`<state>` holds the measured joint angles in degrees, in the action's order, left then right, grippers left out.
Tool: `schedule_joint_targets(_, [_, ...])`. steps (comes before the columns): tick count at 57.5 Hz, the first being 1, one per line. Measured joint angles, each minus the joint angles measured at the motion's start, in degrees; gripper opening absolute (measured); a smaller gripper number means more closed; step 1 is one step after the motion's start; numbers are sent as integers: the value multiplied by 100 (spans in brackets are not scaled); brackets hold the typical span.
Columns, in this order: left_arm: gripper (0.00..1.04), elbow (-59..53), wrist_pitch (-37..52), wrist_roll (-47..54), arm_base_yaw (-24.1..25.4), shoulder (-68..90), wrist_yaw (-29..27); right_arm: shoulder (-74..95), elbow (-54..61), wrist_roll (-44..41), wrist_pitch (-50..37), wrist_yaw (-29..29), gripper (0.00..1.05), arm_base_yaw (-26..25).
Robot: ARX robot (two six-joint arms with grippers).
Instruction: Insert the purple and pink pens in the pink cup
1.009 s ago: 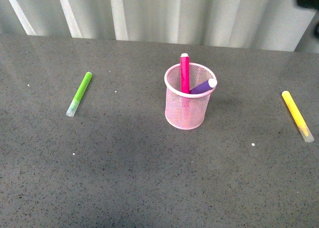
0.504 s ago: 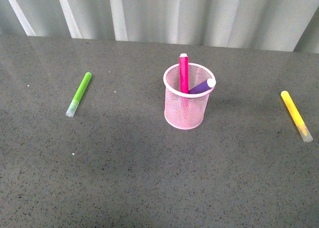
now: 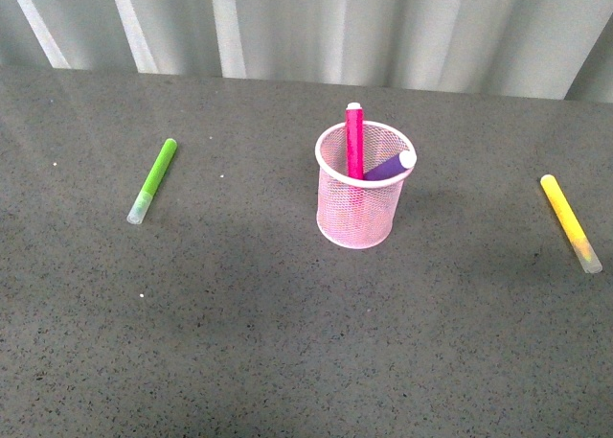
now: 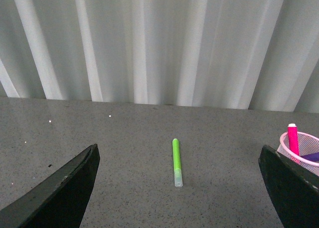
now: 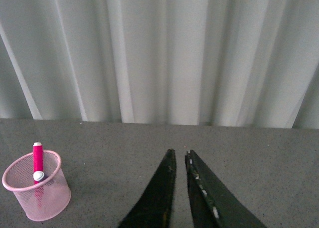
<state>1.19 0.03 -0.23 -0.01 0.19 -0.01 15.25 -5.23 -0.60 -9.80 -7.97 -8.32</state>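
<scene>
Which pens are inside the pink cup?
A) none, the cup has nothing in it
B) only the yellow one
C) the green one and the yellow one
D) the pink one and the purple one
D: the pink pen and the purple pen stand in the pink cup, while the green pen and the yellow pen lie on the table.

Neither arm visible from the front view. Left gripper [image 4: 177, 188] spread wide, dark fingers [image 4: 60, 190] poking in at opposite edges of its wrist view, nothing held between them. Right gripper [image 5: 180, 160] pretty much closed, tips nearly touching with only a thin sliver of a gap, nothing pinched. Both held up off the tabletop, aimed toward the curtain side.
</scene>
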Motion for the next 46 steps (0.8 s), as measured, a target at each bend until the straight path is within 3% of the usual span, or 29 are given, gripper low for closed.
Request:
schedule_joint_targets(2, [98, 0, 0, 0, 0, 0, 0, -74, 44, -2, 46, 162, 3, 157])
schedule_joint_targets(4, [98, 0, 0, 0, 0, 0, 2, -149, 79, 9, 90, 616, 3, 420])
schedule_joint_targets(10, [98, 0, 0, 0, 0, 0, 4, -302, 144, 22, 140, 741, 3, 780])
schedule_joint_targets(17, [98, 0, 0, 0, 0, 0, -2, -439, 201, 28, 205, 796, 3, 807])
schedule_joint_targets(24, [98, 0, 0, 0, 0, 0, 0, -1143, 273, 42, 975, 793, 3, 811])
schedule_joint_targets(46, [98, 0, 0, 0, 0, -2, 0, -1499, 415, 44, 992, 796, 3, 813])
